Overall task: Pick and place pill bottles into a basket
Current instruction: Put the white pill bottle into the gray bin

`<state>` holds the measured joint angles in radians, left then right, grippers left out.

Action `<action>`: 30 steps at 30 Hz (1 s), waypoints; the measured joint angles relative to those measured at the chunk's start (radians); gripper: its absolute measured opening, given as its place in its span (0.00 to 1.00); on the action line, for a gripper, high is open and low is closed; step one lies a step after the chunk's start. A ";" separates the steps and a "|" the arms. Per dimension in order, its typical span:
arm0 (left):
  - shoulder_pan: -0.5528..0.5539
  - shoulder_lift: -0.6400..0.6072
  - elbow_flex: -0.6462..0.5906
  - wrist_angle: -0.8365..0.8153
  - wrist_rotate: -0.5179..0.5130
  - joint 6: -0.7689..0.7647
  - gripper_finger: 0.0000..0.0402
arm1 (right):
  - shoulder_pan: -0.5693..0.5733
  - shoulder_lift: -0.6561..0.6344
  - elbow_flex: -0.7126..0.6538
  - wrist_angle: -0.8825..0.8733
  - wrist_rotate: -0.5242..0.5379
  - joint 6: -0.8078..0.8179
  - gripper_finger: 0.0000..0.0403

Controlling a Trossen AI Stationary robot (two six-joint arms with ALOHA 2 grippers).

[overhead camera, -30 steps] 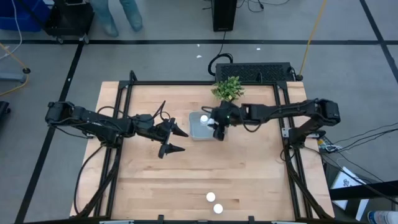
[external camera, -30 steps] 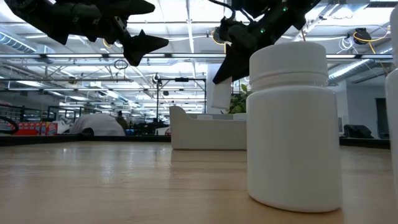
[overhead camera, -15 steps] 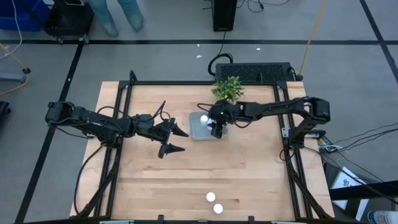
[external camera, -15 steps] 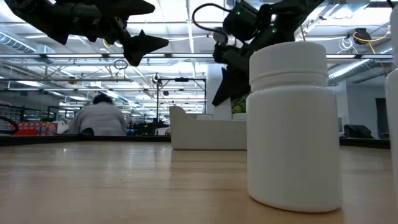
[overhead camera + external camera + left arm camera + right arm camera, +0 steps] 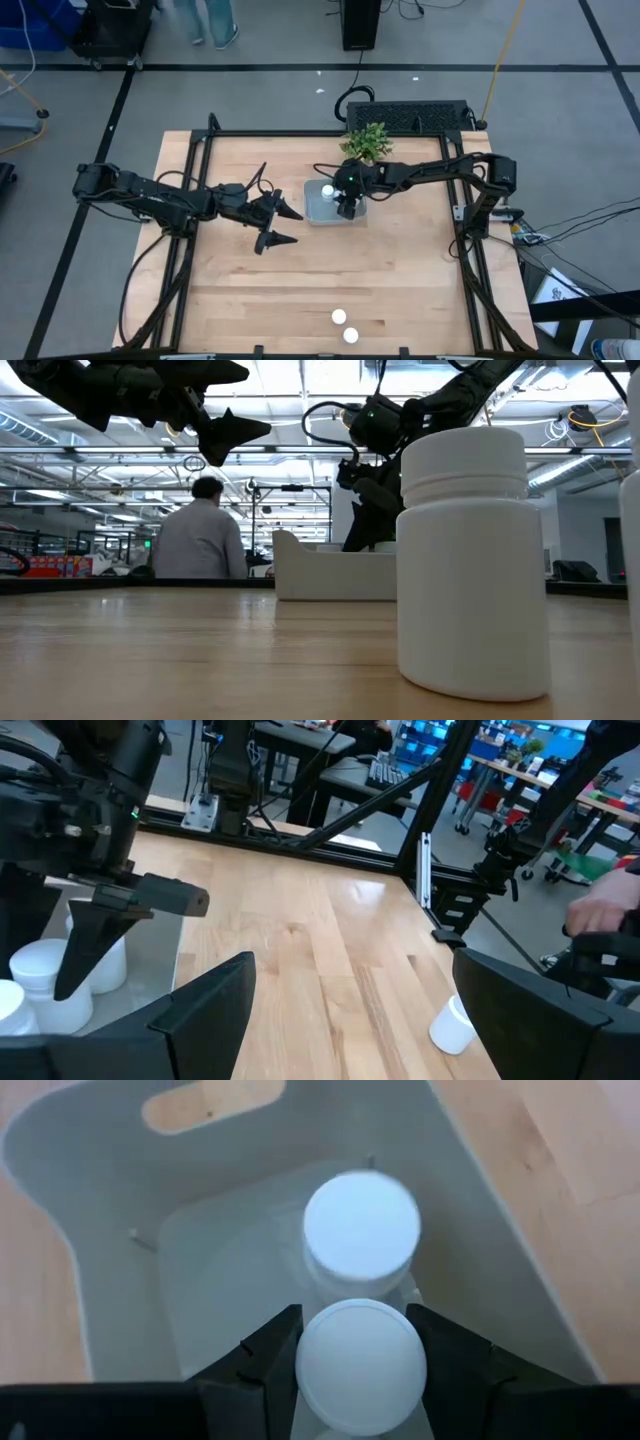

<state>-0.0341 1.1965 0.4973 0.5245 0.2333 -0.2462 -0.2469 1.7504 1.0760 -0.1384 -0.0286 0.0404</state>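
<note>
- My right gripper (image 5: pixel 345 208) hangs over the basket (image 5: pixel 314 212), which sits at mid-table just in front of the plant (image 5: pixel 367 142).
- In the right wrist view my right gripper (image 5: pixel 360 1355) is clamped on a white bottle (image 5: pixel 361 1366), one dark finger (image 5: pixel 262 1350) pressed to each side of its cap, above the basket's floor.
- A second bottle (image 5: pixel 361 1230) stands upright inside the basket (image 5: pixel 80 1210), just beyond the held one; from above its cap (image 5: pixel 327 190) shows beside my right gripper.
- My left gripper (image 5: pixel 277 226) hovers above bare table (image 5: pixel 400 280) to the left of the basket, jaws spread wide and holding nothing.
- In the left wrist view, bottles (image 5: pixel 45 982) show inside the basket, with my right arm standing over them; how many are there I cannot tell.
- Two more bottles (image 5: pixel 344 326) stand close together near the table's front edge, well apart from the basket.
- One of the two (image 5: pixel 472 560) fills the near foreground of the low view, upright, with the basket (image 5: pixel 330 572) far behind it.
- A person (image 5: pixel 200 540) shows in the room beyond the table.
</note>
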 joint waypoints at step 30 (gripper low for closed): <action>0.000 0.000 0.000 -0.002 0.000 0.000 0.86 | -0.002 -0.007 0.000 0.000 0.000 -0.021 0.52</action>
<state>-0.0341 1.1965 0.4973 0.5228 0.2333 -0.2462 -0.2490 1.7435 1.0760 -0.1389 -0.0288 0.0191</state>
